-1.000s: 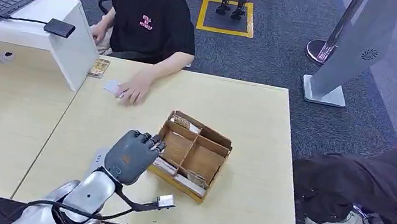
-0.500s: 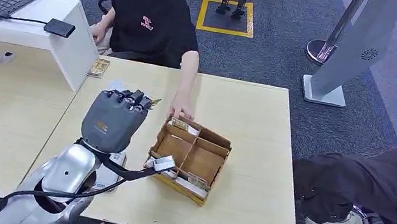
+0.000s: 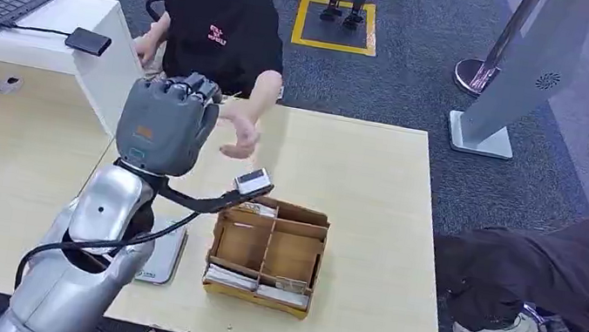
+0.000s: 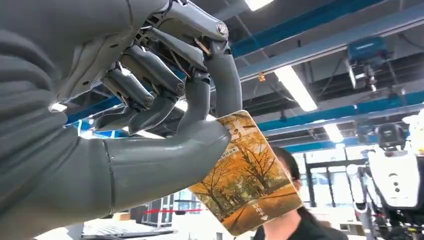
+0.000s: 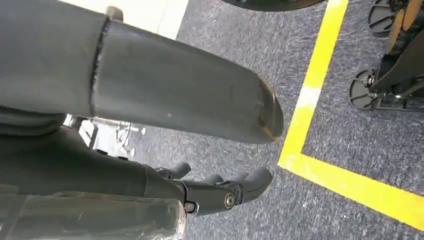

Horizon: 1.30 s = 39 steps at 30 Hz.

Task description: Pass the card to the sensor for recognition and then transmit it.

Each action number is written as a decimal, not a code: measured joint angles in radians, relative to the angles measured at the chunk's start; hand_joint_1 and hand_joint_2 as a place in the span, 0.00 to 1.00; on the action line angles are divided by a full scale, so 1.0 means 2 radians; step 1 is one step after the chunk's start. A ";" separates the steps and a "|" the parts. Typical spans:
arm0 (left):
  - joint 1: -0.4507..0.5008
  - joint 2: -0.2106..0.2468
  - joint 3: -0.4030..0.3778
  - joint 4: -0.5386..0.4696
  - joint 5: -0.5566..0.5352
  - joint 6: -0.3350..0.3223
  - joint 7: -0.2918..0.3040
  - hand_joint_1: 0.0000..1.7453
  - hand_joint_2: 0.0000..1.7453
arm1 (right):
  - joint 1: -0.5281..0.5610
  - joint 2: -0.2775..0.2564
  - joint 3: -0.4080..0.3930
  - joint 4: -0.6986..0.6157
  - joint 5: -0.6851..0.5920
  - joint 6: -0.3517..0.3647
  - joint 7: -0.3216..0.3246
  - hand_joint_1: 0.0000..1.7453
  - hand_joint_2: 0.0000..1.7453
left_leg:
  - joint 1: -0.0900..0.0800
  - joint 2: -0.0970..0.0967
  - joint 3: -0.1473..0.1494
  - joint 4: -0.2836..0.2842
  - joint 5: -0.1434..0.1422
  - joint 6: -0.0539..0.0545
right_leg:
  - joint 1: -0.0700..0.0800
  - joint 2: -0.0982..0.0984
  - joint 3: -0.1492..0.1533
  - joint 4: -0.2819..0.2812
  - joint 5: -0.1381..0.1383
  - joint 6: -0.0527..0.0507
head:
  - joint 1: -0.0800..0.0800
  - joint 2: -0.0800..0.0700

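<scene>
Left hand (image 3: 167, 123) is raised high above the tabletop (image 3: 375, 196), its thumb and a finger pinching the card (image 4: 246, 172), which the left wrist view shows as a picture of autumn trees held by one corner. Right hand (image 5: 220, 192) hangs over the carpeted floor with fingers open and nothing in them. Near the robot on the tabletop stands the cardboard organiser (image 3: 268, 250), with other cards in its near compartments. To the far left, on the white riser (image 3: 74, 27), lies a small black box (image 3: 88, 41), likely the sensor. A person (image 3: 224, 23) sits at the far side, one hand (image 3: 240, 133) stretched out just right of the raised hand. The grip is only on a corner, so a quick swing toward the sensor could twist or drop the card, and the person's hand could be knocked.
</scene>
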 joint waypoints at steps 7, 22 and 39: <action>-0.031 -0.016 0.011 0.050 0.000 0.007 0.019 1.00 1.00 | -0.001 0.000 0.011 0.000 0.011 0.004 0.000 0.00 0.00 | 0.000 0.000 0.000 0.000 0.000 0.000 | 0.000 0.000 0.000 0.000 0.000 0.000 | 0.000 0.000; -0.088 -0.046 0.017 0.193 0.000 0.043 0.039 1.00 1.00 | -0.002 0.000 0.021 0.000 0.023 0.007 -0.003 0.00 0.00 | 0.000 0.000 0.000 0.000 0.000 0.000 | 0.000 0.000 0.000 0.000 0.000 0.000 | 0.000 0.000; -0.092 -0.081 0.019 0.250 0.000 0.063 0.033 0.00 0.00 | -0.002 -0.001 0.021 0.000 0.016 0.007 0.000 0.00 0.00 | 0.000 0.000 0.000 0.000 0.000 0.000 | 0.000 0.000 0.000 0.000 0.000 0.000 | 0.000 0.000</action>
